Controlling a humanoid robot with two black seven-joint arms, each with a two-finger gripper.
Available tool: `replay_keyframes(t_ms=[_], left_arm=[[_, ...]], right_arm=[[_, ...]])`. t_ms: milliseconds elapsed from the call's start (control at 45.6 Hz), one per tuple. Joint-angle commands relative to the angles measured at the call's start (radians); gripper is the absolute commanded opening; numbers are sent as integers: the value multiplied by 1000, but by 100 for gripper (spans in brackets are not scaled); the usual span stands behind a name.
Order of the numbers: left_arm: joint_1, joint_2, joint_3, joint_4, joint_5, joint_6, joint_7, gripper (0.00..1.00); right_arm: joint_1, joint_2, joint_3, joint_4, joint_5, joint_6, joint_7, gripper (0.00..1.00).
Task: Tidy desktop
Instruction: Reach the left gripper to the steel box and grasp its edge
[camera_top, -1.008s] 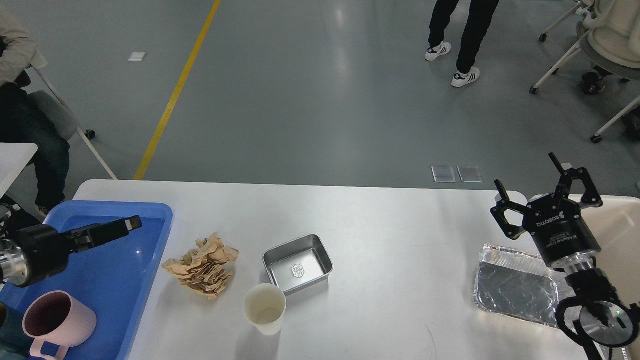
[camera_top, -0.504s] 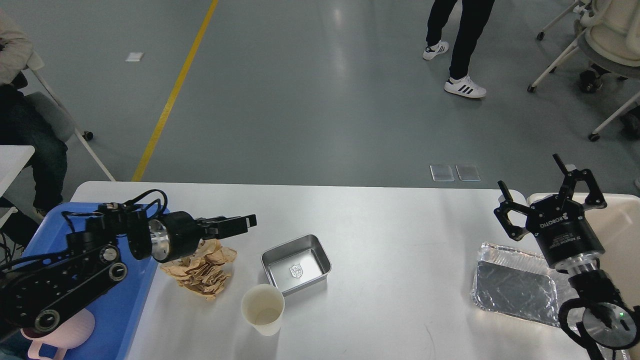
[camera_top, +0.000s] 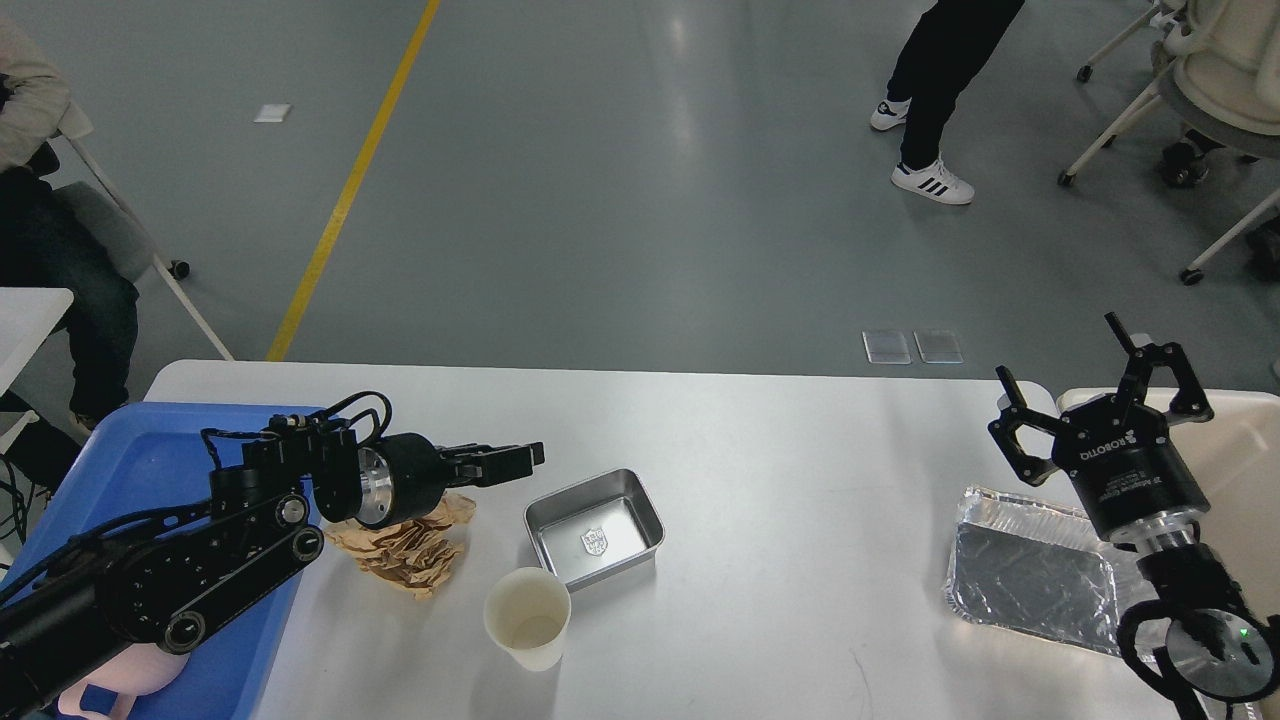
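Note:
The white desktop holds a crumpled brown paper, a white paper cup, a small steel tray and a foil tray. My left gripper reaches in from the left, level above the crumpled paper, its tip near the steel tray's left corner. It is seen side-on, so its fingers cannot be told apart. My right gripper is open and empty, pointing up above the foil tray's far edge.
A blue plastic tray lies at the left edge with a pink mug partly hidden under my left arm. A cream bin stands at the right edge. People and chairs are on the floor beyond.
My left arm has swung right from over the blue tray to above the crumpled paper, reaching toward the steel tray. The right arm has barely moved. A person beyond has walked.

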Motion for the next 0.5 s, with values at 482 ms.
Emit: replay_keyframes(t_ms=[482], left_arm=[[-219,-106,352,138,184,1,-68,96]], right_arm=[[-3,-3,32,0,2,14,3,100]])
